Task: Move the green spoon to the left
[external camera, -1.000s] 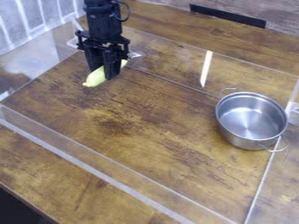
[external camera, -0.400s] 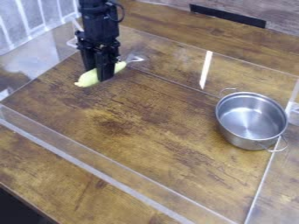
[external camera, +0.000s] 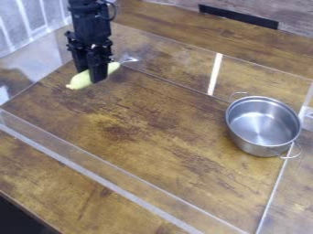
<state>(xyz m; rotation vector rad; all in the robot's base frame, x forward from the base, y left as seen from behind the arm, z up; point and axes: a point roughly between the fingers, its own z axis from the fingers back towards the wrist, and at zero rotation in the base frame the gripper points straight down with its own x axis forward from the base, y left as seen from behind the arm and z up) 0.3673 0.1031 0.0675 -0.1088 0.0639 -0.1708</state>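
The green spoon lies low over the wooden table at the far left, its yellow-green handle sticking out to the lower left of the fingers and its silver bowl showing at the upper right. My gripper points straight down and is shut on the spoon's handle around its middle. The black arm rises above it toward the top edge of the view.
A round steel pot with side handles stands at the right. A low clear plastic wall borders the wooden table along the front and sides. A pale slatted surface lies behind the far left corner.
The gripper has carried the green spoon to the left and slightly toward the back, still shut on it. The pot has not moved.
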